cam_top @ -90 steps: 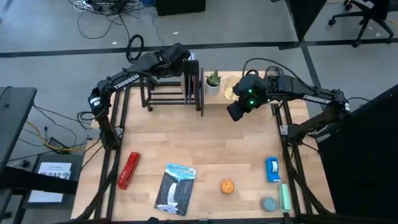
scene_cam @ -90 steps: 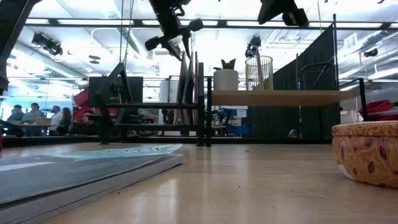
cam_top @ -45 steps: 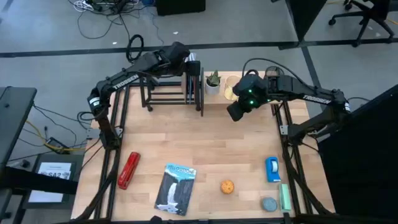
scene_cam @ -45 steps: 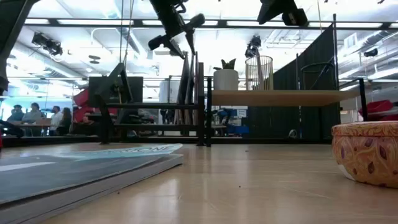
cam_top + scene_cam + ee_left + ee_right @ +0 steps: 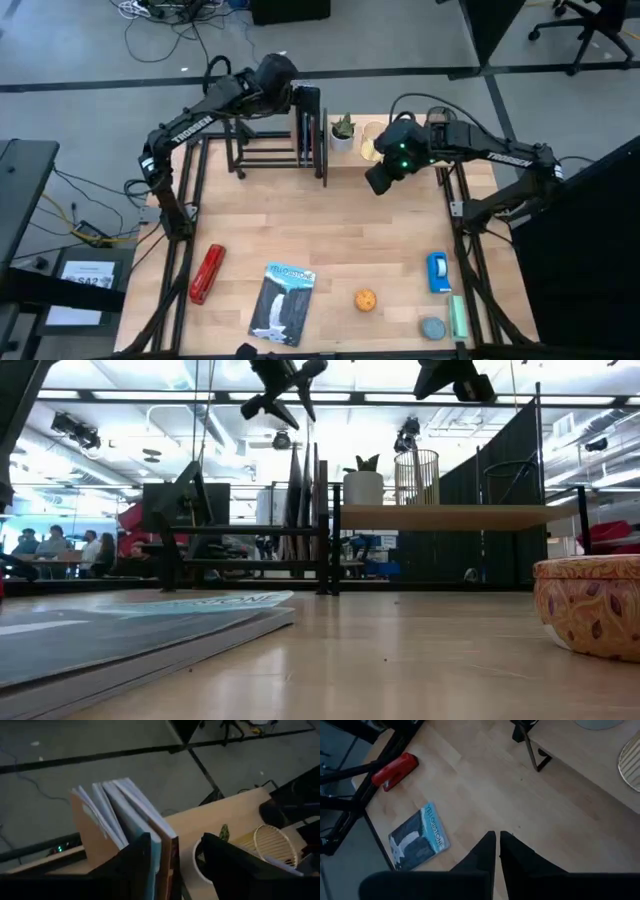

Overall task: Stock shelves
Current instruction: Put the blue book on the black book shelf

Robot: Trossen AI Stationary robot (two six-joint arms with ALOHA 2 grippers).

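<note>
From above, I see my left gripper [image 5: 305, 97] poised over the black rack [image 5: 262, 150] at the tabletop's [image 5: 330, 220] far edge, fingers apart and empty; my right gripper [image 5: 379, 180] hangs beside the wooden plank shelf [image 5: 420, 150], which carries one potted plant [image 5: 342, 131] and one wire basket [image 5: 372, 140]; on the near tabletop lie one red stapler [image 5: 206, 273], one magazine [image 5: 282, 302] and one orange pot [image 5: 366, 299]. At tabletop level, several books [image 5: 305, 510] stand upright in the rack. The left wrist camera shows about four books, only one or two of them between the parted fingers [image 5: 132, 862]. The right wrist camera shows its two fingers [image 5: 485, 851] together, holding nothing.
</note>
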